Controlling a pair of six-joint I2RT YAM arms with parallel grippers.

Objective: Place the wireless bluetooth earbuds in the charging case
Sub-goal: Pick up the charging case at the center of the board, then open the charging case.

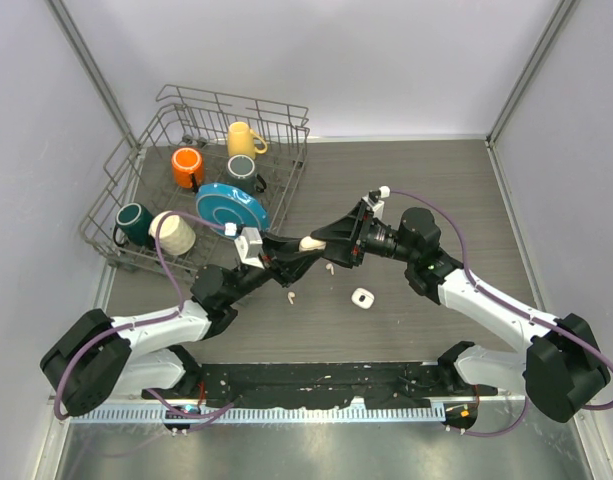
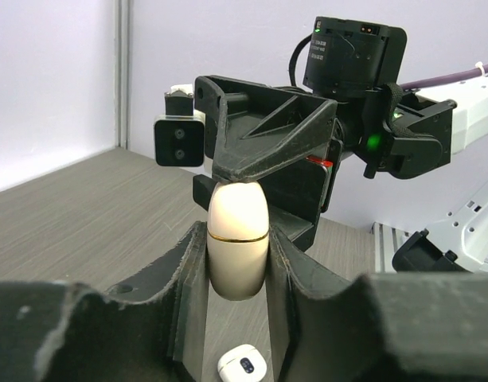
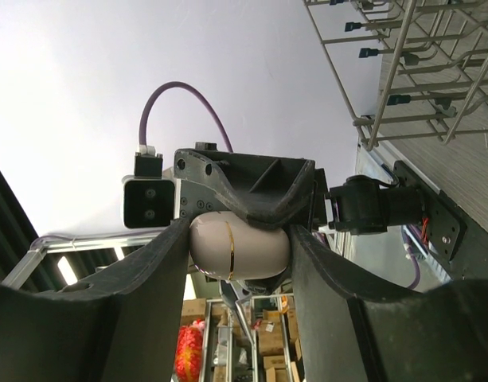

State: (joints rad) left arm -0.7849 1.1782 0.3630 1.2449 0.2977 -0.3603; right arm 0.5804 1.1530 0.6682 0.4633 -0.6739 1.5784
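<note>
Two arms meet over the grey table point(image 1: 436, 180), the left gripper point(image 1: 291, 252) and right gripper point(image 1: 336, 235) each clamped from opposite sides on the cream, egg-shaped charging case point(image 1: 311, 243), held clear of the surface with its lid closed along a gold seam; two white earbuds point(image 1: 329, 268) lie loose on the tabletop just beneath, a third white piece point(image 1: 362, 298) with a dark spot nearby

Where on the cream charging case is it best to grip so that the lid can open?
Grip the charging case on its body below the thin gold seam, on two opposite flanks, coming from the side, as the left gripper does. The egg narrows toward both ends, so fingers near the seam probably slip least, and the cap is left free.
</note>
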